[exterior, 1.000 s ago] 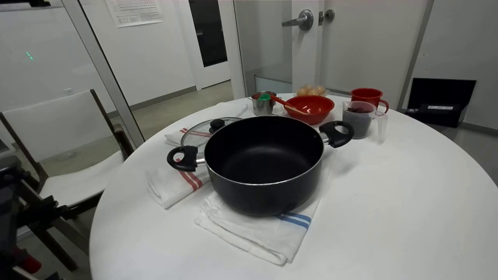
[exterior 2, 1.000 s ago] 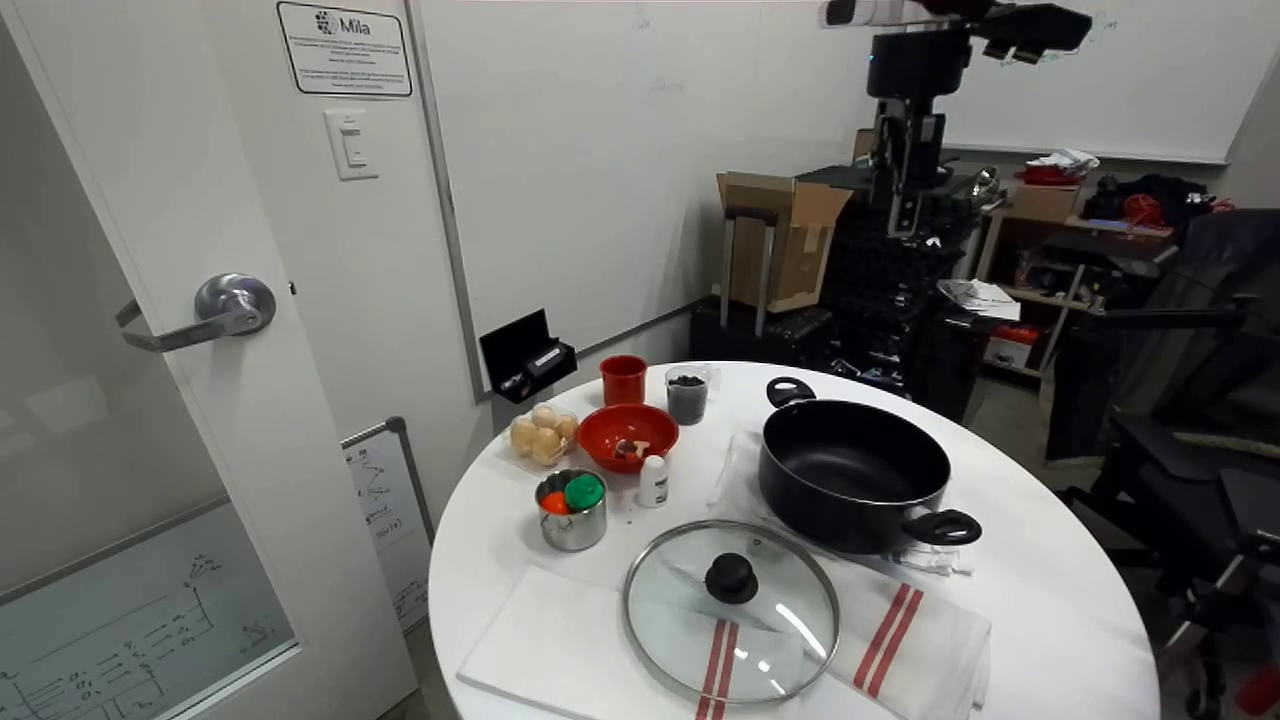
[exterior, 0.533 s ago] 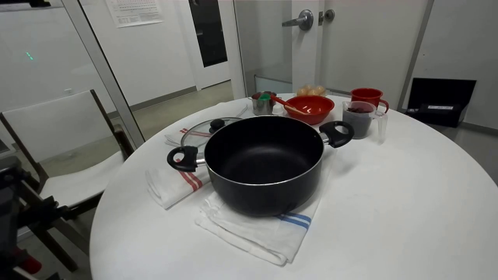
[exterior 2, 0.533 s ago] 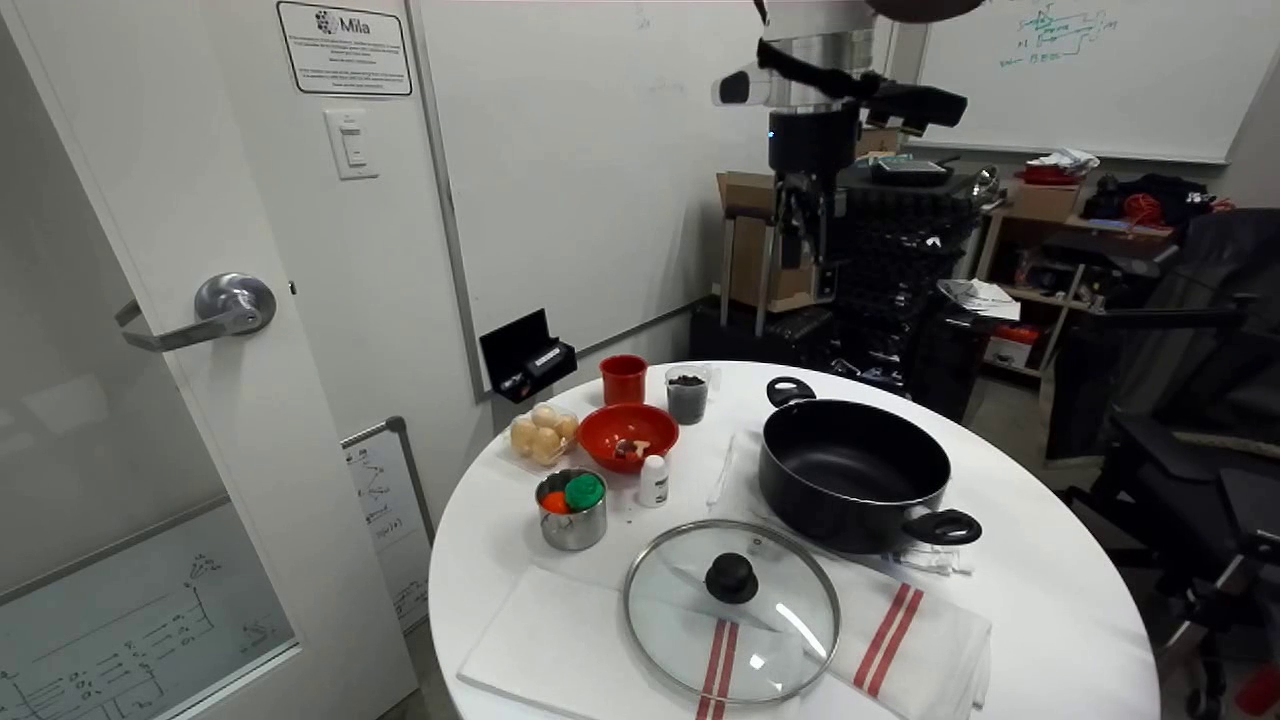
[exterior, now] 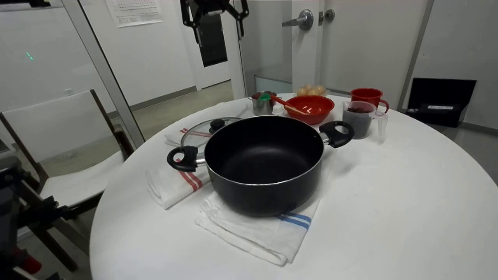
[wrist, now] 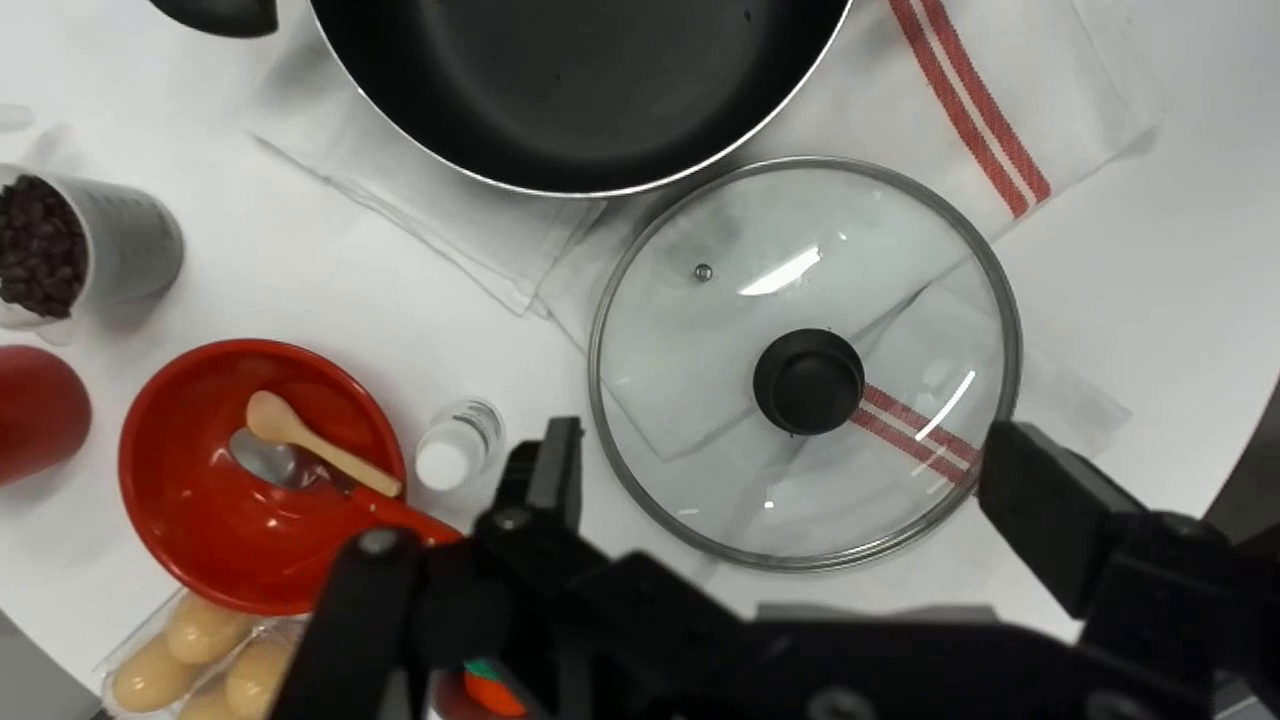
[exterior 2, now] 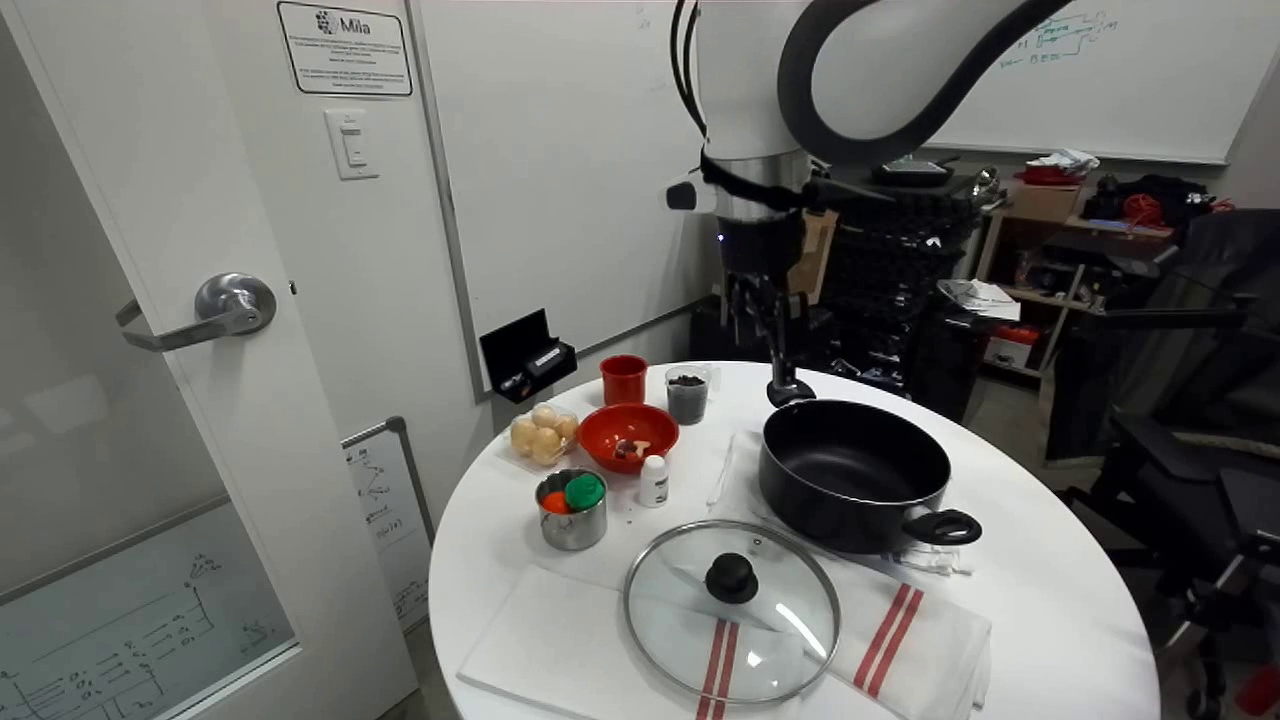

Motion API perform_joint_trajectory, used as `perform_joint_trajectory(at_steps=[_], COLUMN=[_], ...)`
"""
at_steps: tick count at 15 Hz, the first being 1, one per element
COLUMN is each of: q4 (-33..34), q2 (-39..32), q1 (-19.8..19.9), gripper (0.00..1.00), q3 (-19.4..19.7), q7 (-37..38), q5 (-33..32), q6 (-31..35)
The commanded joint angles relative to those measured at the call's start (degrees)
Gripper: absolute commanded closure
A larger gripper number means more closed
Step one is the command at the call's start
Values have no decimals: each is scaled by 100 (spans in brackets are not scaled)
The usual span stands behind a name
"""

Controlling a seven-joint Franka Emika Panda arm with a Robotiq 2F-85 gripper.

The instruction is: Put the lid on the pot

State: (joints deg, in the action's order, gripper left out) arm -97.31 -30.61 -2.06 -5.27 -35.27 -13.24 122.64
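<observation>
Measuring cup [wrist: 130, 240]: holds dark beans [wrist: 38, 250]. Red bowl [wrist: 165, 470]: holds wooden spoon [wrist: 320, 445] and red-handled utensil [wrist: 400, 514], handle over rim. Steel cup [exterior 2: 573, 532]: holds green item [exterior 2: 585, 491] and orange item [exterior 2: 556, 502]. Pot [exterior: 264, 196]: uncovered, on blue-striped towel [exterior: 256, 238]. Lid [exterior 2: 732, 612]: lies flat, knob [wrist: 808, 382] up, on red-striped towels [exterior 2: 930, 640], just beside pot.

Versus half a second ago: gripper [exterior: 220, 38] newly in at top of an exterior view; fingers still [wrist: 1050, 510] spread wide. Lid and pot: same spots.

Room: in wrist view, finger span wider than knob. White bottle [exterior 2: 653, 482] between lid and red bowl. Lid rim close to pot; touching or apart, cannot tell. Wide stretch of table [exterior: 408, 210] between pot and curved edge.
</observation>
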Motion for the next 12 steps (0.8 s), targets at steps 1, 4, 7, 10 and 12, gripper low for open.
perform_joint_trajectory(at_steps=[1, 4, 7, 10, 12], q4=[175, 246, 365, 550, 695], q2=[-415, -746, -1125, -1518, -1768], q1=[14, 8, -23, -36, -54], gripper=[0, 0, 0, 0, 0], q3=[-157, -306, -412, -497, -516], q7=[45, 72, 30, -27, -17], q5=[165, 358, 440, 455, 437], q6=[339, 530, 658, 692, 677])
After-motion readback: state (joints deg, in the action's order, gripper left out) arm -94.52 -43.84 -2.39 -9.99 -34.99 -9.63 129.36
